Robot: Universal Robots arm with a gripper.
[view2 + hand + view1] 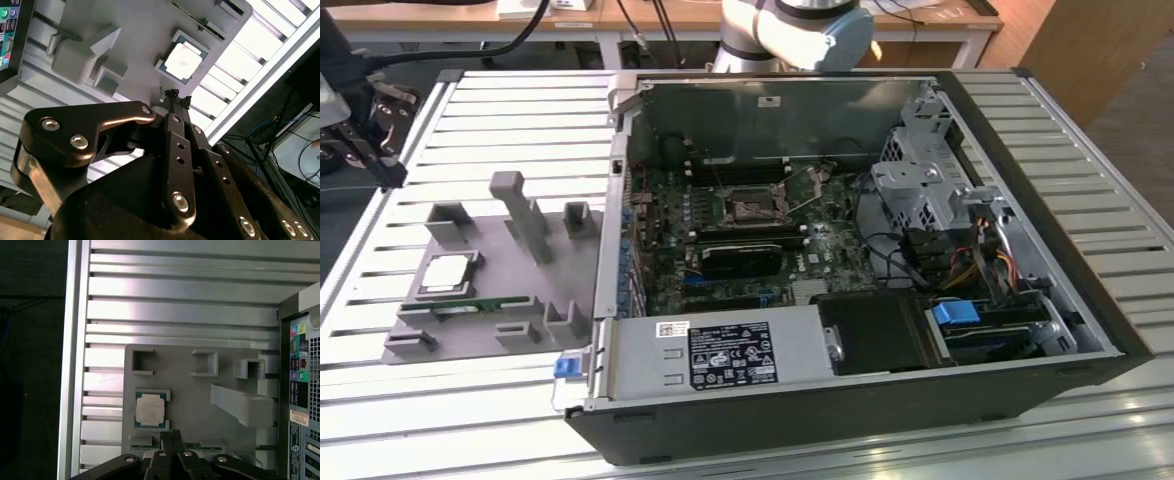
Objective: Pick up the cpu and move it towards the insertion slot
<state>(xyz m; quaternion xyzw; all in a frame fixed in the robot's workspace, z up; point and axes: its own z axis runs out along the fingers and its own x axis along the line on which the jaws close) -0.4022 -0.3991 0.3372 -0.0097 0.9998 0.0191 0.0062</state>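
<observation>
Your cpu is not lifted yet. It lies flat, silver face up, in its square pocket on the grey tray, in the left half of the exterior view a little below the middle. Both wrist views show it seated the same way, with nothing touching it. Just beside it, along the tray's near edge, a narrow green memory stick lies in its own groove.

The gripper hangs above the tray, clear of its surface. In the second wrist view its tips sit near the chip but apart from it, not over its centre. The two fingers are pressed together with no gap, and they hold nothing. Judge the pick as not begun: you would need the jaws apart and either side of the chip before any grasp.

Further out, the insertion slot is at the centre of the exterior view, a square metal-framed socket with a dark middle on the green motherboard. It sits inside the opened computer case, which fills the right two thirds of the frame. The slot is well apart from the cpu, with the case's side wall standing between them. The tray and the case both rest on the slatted metal table.

So by my reading every part of the task remains: the grasp, the lift and the carry across into the case.
</observation>
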